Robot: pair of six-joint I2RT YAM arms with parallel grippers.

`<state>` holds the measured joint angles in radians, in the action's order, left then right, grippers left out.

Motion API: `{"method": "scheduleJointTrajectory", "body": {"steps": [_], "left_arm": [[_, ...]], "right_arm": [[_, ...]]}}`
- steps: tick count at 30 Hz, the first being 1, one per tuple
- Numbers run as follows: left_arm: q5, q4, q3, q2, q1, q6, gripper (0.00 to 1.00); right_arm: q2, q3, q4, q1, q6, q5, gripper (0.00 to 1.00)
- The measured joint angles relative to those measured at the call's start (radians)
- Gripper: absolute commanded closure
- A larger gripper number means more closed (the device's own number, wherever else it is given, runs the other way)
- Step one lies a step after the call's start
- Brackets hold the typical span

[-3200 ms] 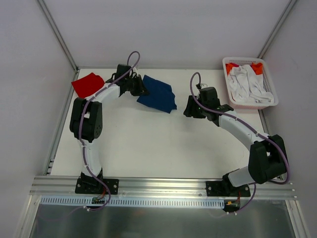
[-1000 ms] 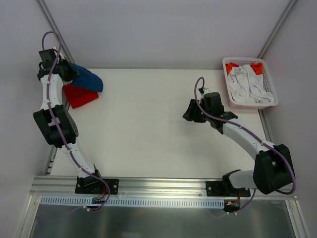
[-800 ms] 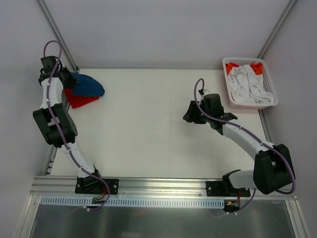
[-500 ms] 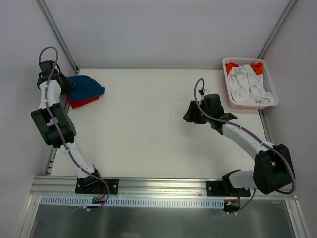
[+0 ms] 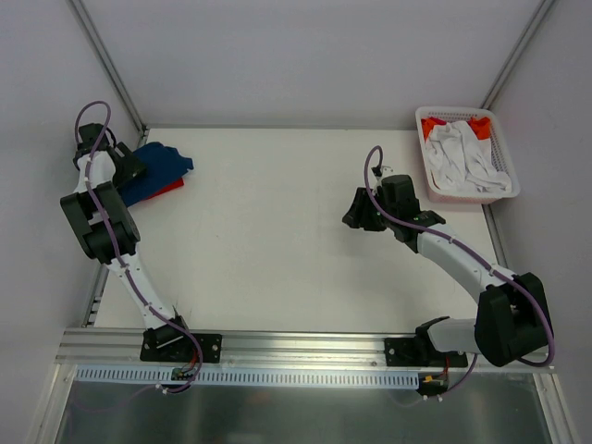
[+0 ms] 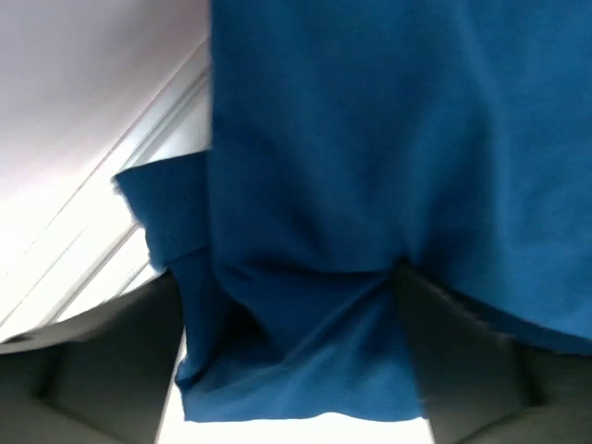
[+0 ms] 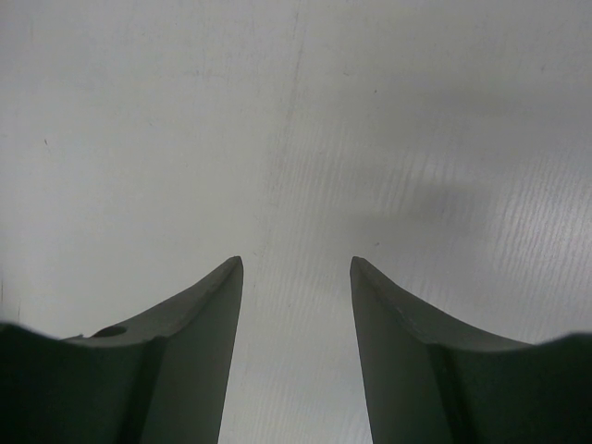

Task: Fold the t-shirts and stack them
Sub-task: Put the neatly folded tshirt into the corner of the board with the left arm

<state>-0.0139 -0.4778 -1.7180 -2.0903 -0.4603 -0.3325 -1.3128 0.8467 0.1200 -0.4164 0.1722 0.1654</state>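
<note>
1. I judge that the stacking step is almost finished. The navy blue t-shirt lies on top of the red t-shirt, and only a strip of the red one shows at its near edge. This pile is well apart from the white basket, at the opposite far corner of the table.
2. The left gripper is at the far side of the pile from the basket. In its wrist view navy cloth fills the gap between the fingers, but they are wide open and do not press on it.
3. The right gripper hovers over bare table near the basket. Its fingers are apart with nothing between them.
4. Next, I think the left gripper must rise without dragging the navy t-shirt off the pile.
5. I count two t-shirts, one basket and two arms. The basket holds white and orange cloth that I cannot count.
</note>
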Motion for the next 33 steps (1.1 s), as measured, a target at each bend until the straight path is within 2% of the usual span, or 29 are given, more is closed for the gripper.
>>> {"method": "scheduleJointTrajectory", "body": {"steps": [12, 18, 25, 29, 33], "left_arm": [[-0.024, -0.020, -0.007, 0.016, -0.006, 0.000, 0.01], [-0.029, -0.025, 0.012, 0.177, 0.003, -0.012, 0.01], [-0.030, -0.019, -0.010, 0.352, 0.063, -0.015, 0.01], [0.003, -0.014, -0.075, 0.315, 0.103, -0.014, 0.01], [0.016, -0.009, -0.145, 0.197, 0.129, -0.014, 0.01]], "right_arm": [[0.002, -0.011, 0.009, 0.000, -0.001, 0.001, 0.47], [0.001, -0.011, 0.004, 0.000, -0.001, 0.008, 0.46], [-0.005, -0.012, -0.003, 0.000, 0.000, 0.013, 0.46], [-0.005, -0.013, -0.005, 0.001, 0.002, 0.018, 0.47], [-0.005, -0.021, -0.005, 0.000, 0.003, 0.019, 0.47]]}}
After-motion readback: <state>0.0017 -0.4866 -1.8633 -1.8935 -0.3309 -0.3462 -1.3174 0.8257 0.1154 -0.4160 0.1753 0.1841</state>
